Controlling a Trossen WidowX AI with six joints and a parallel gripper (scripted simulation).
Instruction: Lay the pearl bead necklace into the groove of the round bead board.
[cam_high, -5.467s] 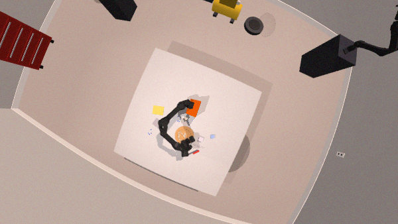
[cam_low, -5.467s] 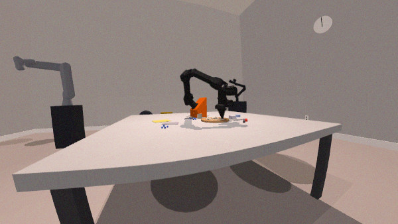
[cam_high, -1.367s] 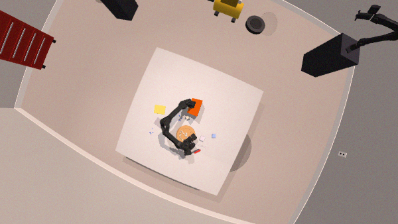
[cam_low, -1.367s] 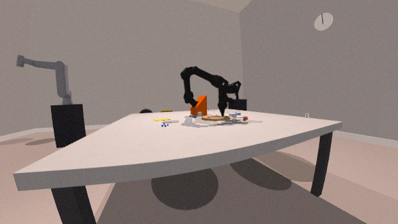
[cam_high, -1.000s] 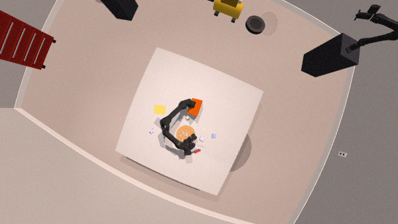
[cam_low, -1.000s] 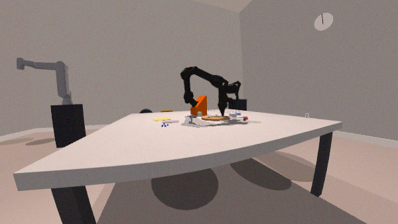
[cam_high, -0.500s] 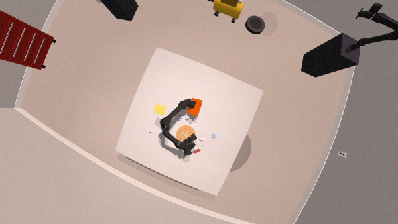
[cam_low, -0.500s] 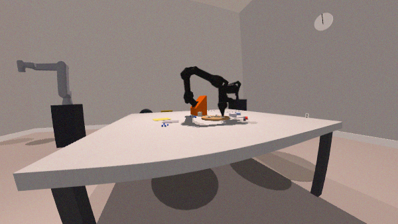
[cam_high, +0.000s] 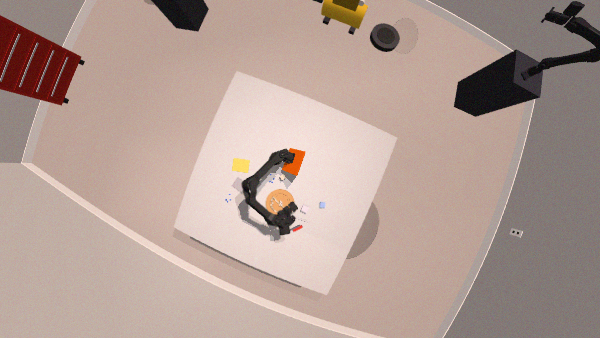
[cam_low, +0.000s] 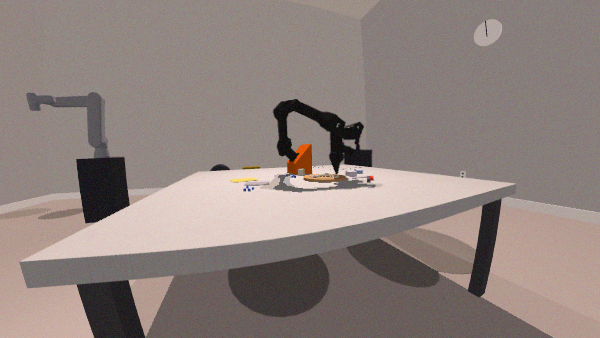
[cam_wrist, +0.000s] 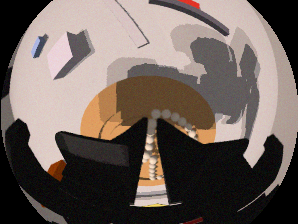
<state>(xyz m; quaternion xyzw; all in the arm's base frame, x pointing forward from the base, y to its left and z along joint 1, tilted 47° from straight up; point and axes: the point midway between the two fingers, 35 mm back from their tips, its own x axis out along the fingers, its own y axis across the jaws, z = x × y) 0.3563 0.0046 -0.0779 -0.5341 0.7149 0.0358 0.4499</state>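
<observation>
The round orange-brown bead board (cam_high: 281, 192) (cam_low: 320, 179) (cam_wrist: 95, 112) lies on the white table. The pearl bead necklace (cam_wrist: 151, 147) lies on the board in loose, crooked runs. One run goes from my fingertips down between the fingers. Another curves right from the tips over the shaded part of the board. My gripper (cam_low: 336, 173) (cam_wrist: 152, 121) points down over the board, its tips low and close together, shut on a bead of the strand. The black fingers hide much of the board and part of the necklace.
An orange wedge-shaped block (cam_high: 296, 162) (cam_low: 306, 156) stands near the arm's base. A pale pink block (cam_high: 305, 209) (cam_wrist: 59, 55), a small blue block (cam_high: 322, 205) (cam_wrist: 37, 46) and a red-tipped object (cam_high: 297, 228) (cam_low: 371, 178) lie beside the board. A yellow sheet (cam_high: 241, 165) lies farther off.
</observation>
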